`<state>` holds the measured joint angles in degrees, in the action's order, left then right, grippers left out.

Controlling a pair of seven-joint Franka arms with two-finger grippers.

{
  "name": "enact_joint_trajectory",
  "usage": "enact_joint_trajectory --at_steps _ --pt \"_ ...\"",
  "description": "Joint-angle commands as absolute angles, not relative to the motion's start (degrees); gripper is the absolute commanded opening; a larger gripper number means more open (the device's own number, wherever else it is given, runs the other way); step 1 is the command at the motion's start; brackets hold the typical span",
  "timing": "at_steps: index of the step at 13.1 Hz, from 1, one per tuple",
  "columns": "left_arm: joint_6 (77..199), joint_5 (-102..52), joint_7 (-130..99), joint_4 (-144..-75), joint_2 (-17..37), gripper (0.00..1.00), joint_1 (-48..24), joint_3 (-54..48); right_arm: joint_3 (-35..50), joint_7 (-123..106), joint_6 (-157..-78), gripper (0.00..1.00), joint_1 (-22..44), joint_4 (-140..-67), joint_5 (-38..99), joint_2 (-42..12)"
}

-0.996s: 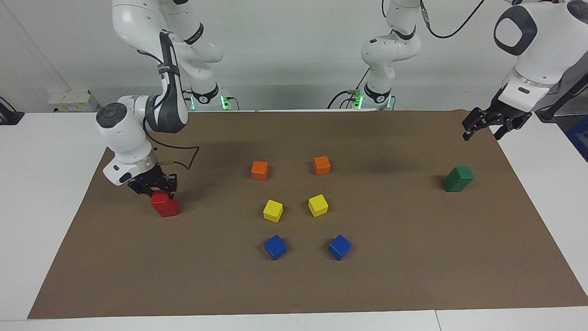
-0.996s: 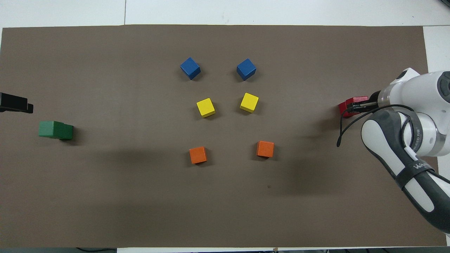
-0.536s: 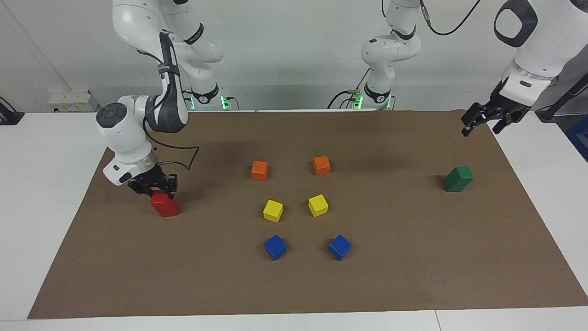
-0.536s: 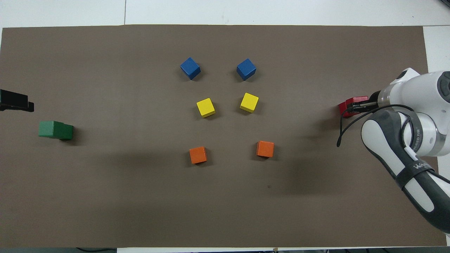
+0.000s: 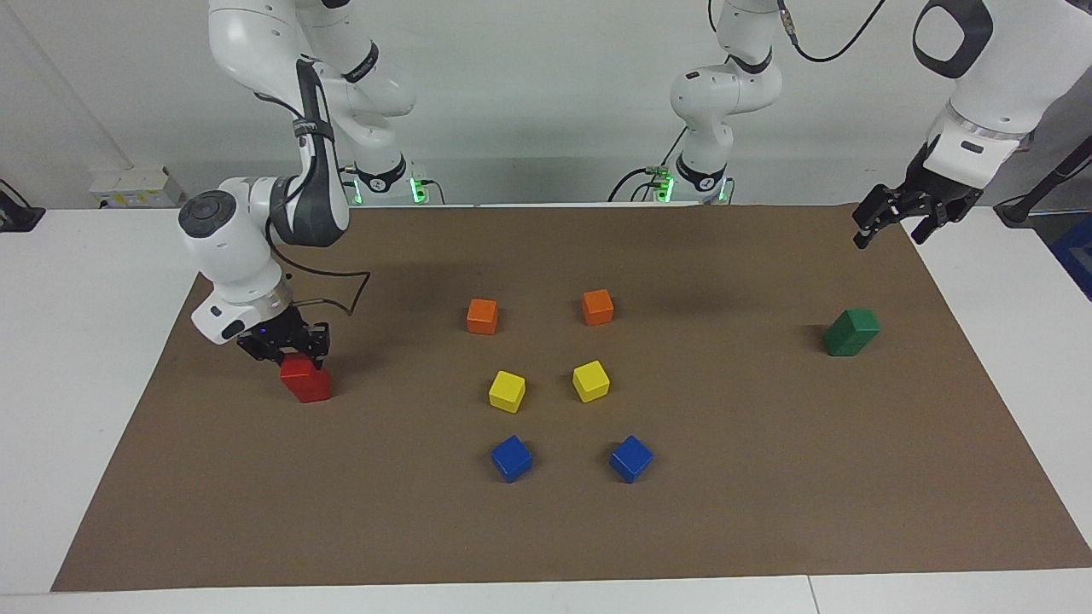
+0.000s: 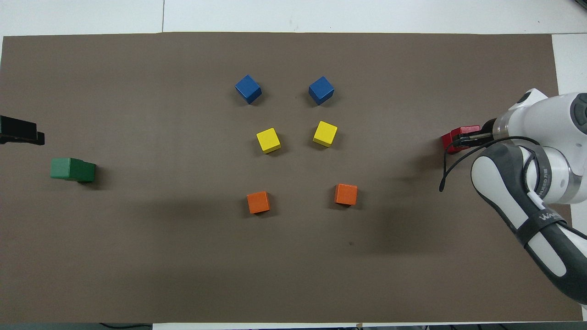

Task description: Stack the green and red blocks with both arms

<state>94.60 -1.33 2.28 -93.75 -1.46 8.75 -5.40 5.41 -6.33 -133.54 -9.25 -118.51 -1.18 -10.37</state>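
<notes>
Two red blocks (image 5: 309,386) stand stacked on the brown mat (image 5: 546,529) at the right arm's end, the upper one slightly offset. My right gripper (image 5: 288,348) is down on the upper red block (image 5: 295,367); in the overhead view the right gripper (image 6: 472,138) covers part of the red stack (image 6: 451,140). Two green blocks (image 5: 850,333) stand stacked at the left arm's end and show in the overhead view (image 6: 73,169). My left gripper (image 5: 903,223) is open and empty, raised over the mat's corner, well apart from the green stack; its black tip (image 6: 20,133) shows at the overhead view's edge.
Two orange cubes (image 5: 482,315) (image 5: 597,307), two yellow cubes (image 5: 507,391) (image 5: 590,380) and two blue cubes (image 5: 511,458) (image 5: 631,458) sit in pairs in the middle of the mat. White table (image 5: 85,281) surrounds the mat.
My left gripper has risen. The right arm and all blocks have stayed still.
</notes>
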Motion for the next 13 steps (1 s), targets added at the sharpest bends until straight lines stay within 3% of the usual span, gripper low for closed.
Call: enact_joint_trajectory --at_steps 1,6,10,13 --pt "94.7 -0.5 1.7 -94.1 -2.2 1.00 9.6 -7.5 5.6 -7.2 -134.7 0.14 -9.3 -118.7 -1.2 -10.7" --pt "93.9 -0.6 1.7 -93.8 -2.0 1.00 9.6 -7.9 5.6 -7.5 -135.4 0.76 -9.3 -118.7 -1.2 -10.7" --pt "91.7 1.7 1.8 -93.7 -2.1 1.00 9.4 -8.0 5.6 -7.4 -135.4 0.87 -9.3 -118.7 -1.2 -10.7" --pt "90.0 1.5 1.8 -93.7 -2.2 1.00 9.6 -8.0 5.6 -6.9 -134.3 0.87 -9.3 -118.5 -1.2 -10.6"
